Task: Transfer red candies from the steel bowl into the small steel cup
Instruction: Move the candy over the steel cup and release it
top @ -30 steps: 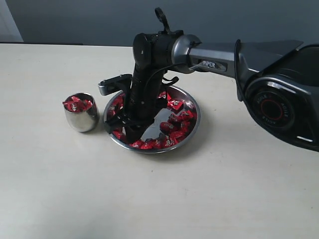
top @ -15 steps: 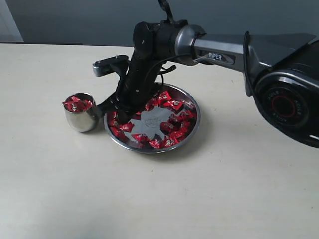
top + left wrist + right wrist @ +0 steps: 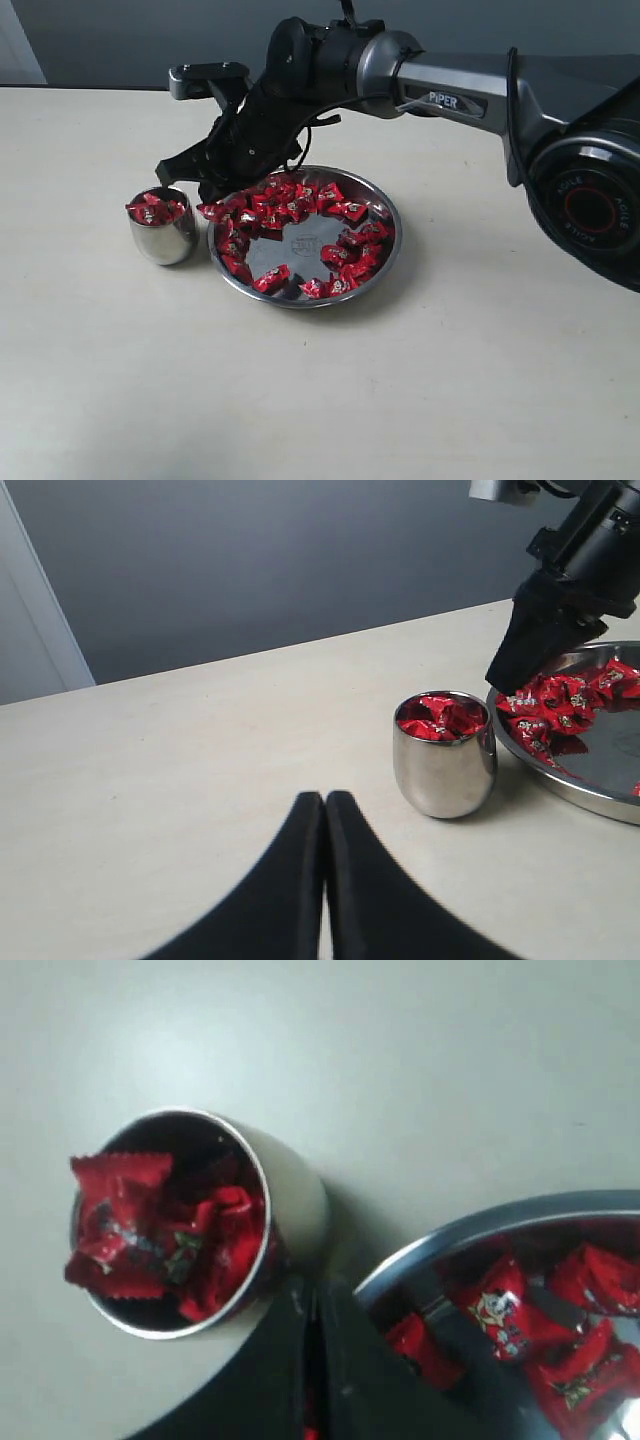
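Right gripper (image 3: 207,203), clamped on a shiny red candy (image 3: 212,211), is lifting from shallow steel bowl (image 3: 300,248) toward small steel cup (image 3: 160,240), table's (image 3: 100,380) left-edge side.

Read "PIPER" in white letters on the dark plate of the right arm link (image 3: 447,100). On the round joint housing (image 3: 590,205) at the edge of the exterior view, small white lettering rings the red circle. It appears to read "AGILE", but you cannot confirm it. The stamp on the steel bowl (image 3: 285,255) floor and the marks on the red candies (image 3: 355,240) are illegible.
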{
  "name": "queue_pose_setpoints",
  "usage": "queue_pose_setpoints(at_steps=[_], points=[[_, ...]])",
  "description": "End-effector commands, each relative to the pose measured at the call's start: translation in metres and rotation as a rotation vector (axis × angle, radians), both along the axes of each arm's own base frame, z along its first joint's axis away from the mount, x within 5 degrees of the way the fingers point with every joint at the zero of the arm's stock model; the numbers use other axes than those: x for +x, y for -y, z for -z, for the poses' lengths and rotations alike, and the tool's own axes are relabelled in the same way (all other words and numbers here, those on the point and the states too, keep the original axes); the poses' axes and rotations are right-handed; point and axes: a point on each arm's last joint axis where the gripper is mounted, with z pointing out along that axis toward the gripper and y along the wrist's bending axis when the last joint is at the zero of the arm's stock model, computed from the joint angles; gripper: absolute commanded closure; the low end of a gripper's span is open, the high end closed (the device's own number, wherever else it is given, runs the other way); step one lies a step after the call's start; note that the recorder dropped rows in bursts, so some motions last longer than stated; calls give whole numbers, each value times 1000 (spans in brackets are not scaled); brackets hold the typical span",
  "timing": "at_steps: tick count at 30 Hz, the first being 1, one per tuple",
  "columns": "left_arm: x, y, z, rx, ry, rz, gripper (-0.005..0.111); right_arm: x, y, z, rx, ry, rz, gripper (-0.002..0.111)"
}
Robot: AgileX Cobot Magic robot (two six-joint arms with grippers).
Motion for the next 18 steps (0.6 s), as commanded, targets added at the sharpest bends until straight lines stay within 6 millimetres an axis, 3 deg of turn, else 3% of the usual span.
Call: queue_pose_setpoints(at_steps=[1,10,18], points=[[0,0,0,-4,12,2,106,0,-10,-13,92,55,21,108],[0,0,0,-6,12,2,106,-8,-29,-19,155,140,14,108],[0,0,0,-6,12,2,106,-11,-33,-13,131,169,-31,108]])
